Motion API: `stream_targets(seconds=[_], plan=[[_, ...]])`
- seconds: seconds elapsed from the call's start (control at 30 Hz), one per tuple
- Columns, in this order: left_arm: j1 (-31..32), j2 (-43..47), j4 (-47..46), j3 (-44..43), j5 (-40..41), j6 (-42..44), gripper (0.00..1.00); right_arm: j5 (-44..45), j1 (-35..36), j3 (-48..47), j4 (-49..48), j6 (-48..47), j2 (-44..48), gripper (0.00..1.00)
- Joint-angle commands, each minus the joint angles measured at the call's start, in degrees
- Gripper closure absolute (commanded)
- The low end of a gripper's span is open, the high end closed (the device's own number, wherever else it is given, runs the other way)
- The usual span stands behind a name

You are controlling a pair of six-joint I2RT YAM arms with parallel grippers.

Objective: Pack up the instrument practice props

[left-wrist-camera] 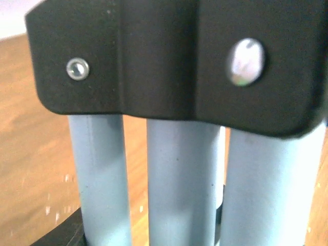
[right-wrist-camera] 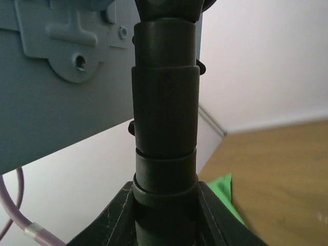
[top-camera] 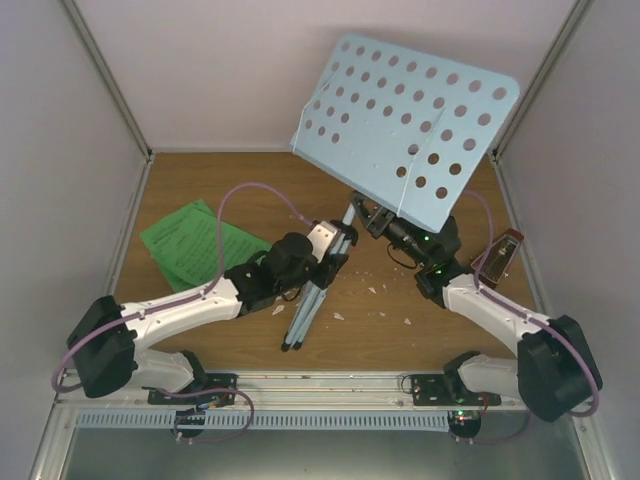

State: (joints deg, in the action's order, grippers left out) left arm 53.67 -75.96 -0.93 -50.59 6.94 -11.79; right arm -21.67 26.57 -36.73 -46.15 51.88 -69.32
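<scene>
The music stand (top-camera: 400, 120) leaned over the middle of the table (top-camera: 440, 335), its pale blue perforated desk raised toward the far right and the feet of its folded tripod legs (top-camera: 308, 305) down on the wood nearer the arms. The right gripper (top-camera: 385, 225) was closed on the black shaft (right-wrist-camera: 165, 113) just under the desk, a finger pressed to each side. The left gripper (top-camera: 325, 250) sat at the silver legs just below their black collar (left-wrist-camera: 154, 56); whether it had clamped them could not be told. The green sheet-music pages (top-camera: 190, 245) lay flat at the far left. The metronome (top-camera: 503, 252) stood at the right, behind the right arm. White crumbs (top-camera: 385, 290) dotted the wood.
</scene>
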Motion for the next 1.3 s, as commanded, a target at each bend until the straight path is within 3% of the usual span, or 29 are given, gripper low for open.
stream_targets(seconds=[0.0,0.13,0.37,0.43,0.73,1.03,1.27], plan=[[0.91,8.17,-1.21,3.75,0.19,-3.67,1.00,13.60,-1.78,1.41,2.67,2.30,-3.61,0.83],[0.80,9.41,-2.04,6.73,1.28,-6.41,1.00,14.59,-1.78,4.21,2.61,2.78,-7.40,0.80],[-0.29,7.76,-3.55,8.11,3.27,-9.23,1.00,15.18,-1.78,5.27,5.34,0.16,-11.68,0.62],[-1.94,6.98,-3.87,8.22,2.23,-10.58,1.00,15.18,-1.91,5.27,6.97,0.33,-12.24,0.54],[-6.40,2.08,-7.13,6.88,-2.43,-9.10,1.00,16.33,-1.93,9.04,8.93,1.18,-11.36,0.37],[-7.84,-5.17,-8.52,3.24,-4.09,6.79,1.00,23.22,-2.05,12.83,19.15,-1.98,0.51,0.23],[-11.18,-10.46,-8.19,-0.49,-8.10,10.79,1.00,31.20,-2.01,16.24,32.12,-4.46,16.86,0.15]])
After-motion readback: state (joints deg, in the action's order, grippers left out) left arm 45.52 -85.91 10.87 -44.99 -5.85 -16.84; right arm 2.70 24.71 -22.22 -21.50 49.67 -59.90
